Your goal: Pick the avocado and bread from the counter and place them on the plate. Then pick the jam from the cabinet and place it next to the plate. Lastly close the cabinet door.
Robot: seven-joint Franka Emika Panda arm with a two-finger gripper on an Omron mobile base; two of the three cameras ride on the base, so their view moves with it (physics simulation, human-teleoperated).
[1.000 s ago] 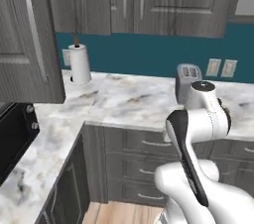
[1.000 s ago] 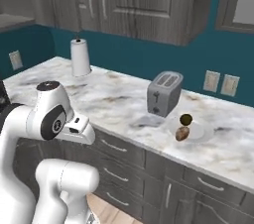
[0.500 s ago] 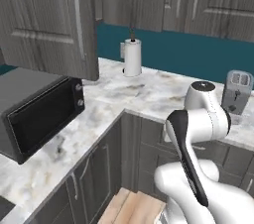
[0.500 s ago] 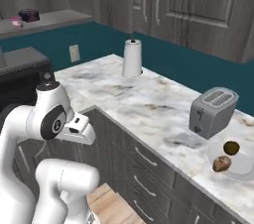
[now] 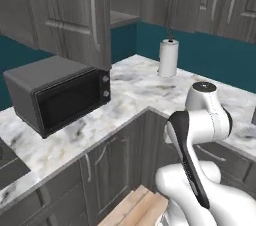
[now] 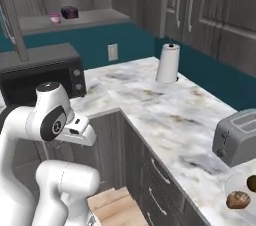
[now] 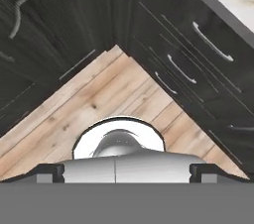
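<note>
Marble runs around this kitchen corner as a white-and-grey veined counter (image 5: pixel 135 87) with a thin edge, set against a teal wall and dark grey wood-grain units. No writing or brand can be read on anything.

Left to right in the left base view: a black microwave (image 5: pixel 57 92) sits on the counter, and just above it hangs the cabinet door (image 5: pixel 70 12), a tall panelled leaf with a long pale bar handle, standing open. Past it is the cabinet (image 5: pixel 122 0) with its grey inner shelf, then a paper towel roll (image 5: pixel 168 57) upright near the wall.

In the right base view the shelf carries two small things, a pink one (image 6: pixel 54 17) and a darker purple one (image 6: pixel 69 12), just beside each other; which is the jam is too small to tell. Further right stand the roll and a grey toaster (image 6: pixel 236 136). At the lower right edge a plate (image 6: pixel 231 186), partly cut off, holds two brown items (image 6: pixel 238 200) too blurred to name.

The hand view looks down on wooden floor (image 7: pixel 84 104) between low drawer fronts; the gripper (image 7: pixel 127 171) has its fingers spread wide, holding nothing.
</note>
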